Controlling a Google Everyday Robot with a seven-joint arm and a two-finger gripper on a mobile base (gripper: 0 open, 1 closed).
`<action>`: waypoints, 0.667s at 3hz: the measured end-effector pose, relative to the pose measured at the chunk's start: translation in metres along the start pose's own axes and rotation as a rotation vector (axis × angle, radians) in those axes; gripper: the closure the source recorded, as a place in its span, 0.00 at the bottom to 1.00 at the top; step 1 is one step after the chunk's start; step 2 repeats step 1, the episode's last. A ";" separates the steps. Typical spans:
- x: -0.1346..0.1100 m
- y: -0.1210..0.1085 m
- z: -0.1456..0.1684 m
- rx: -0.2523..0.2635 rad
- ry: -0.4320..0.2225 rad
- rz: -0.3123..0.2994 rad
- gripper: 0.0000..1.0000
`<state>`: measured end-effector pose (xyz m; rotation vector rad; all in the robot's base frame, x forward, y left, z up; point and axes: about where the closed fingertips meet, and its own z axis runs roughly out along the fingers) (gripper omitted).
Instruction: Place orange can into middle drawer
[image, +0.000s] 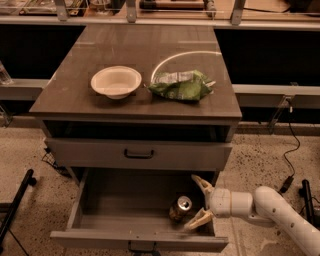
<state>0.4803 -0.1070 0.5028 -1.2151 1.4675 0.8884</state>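
The orange can (179, 209) leans to the right inside the open grey drawer (90, 200), near its right front corner, silver top up. My gripper (197, 203) is inside the drawer's right side, just right of the can. Its two pale fingers (201, 184) are spread open, and the can sits free at their left, apart from them. My white arm (270, 210) reaches in from the lower right.
A closed grey drawer front with a black handle (138, 154) sits above the open drawer. On the cabinet top stand a white bowl (116, 81) and a green snack bag (181, 85). A black stand leg (15, 205) is at the left, cables (292, 150) at the right.
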 end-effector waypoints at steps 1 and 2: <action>0.000 0.000 -0.003 0.005 -0.001 0.002 0.00; 0.000 0.000 -0.003 0.005 -0.001 0.002 0.00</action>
